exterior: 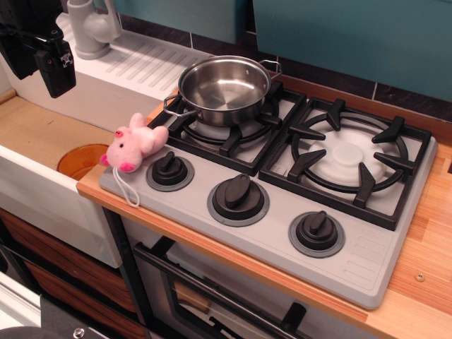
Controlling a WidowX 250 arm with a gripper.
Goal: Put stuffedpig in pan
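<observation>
The stuffedpig (134,146) is a small light-pink plush with darker pink ears and feet. It lies on the front left corner of the grey stove top, next to the left knob, and its white string loop (128,189) trails toward the front edge. The pan (224,88), a shiny steel pot with two loop handles, stands empty on the back left burner, just behind and right of the pig. My gripper (55,67) is a black block at the top left, above the sink and well left of the pig. Its jaws do not show clearly.
A sink (42,131) with an orange bowl lies left of the stove, with a grey faucet (92,28) behind it. Three black knobs (238,198) line the stove front. The right burner grate (349,155) is bare. A wooden counter edge (424,275) runs right.
</observation>
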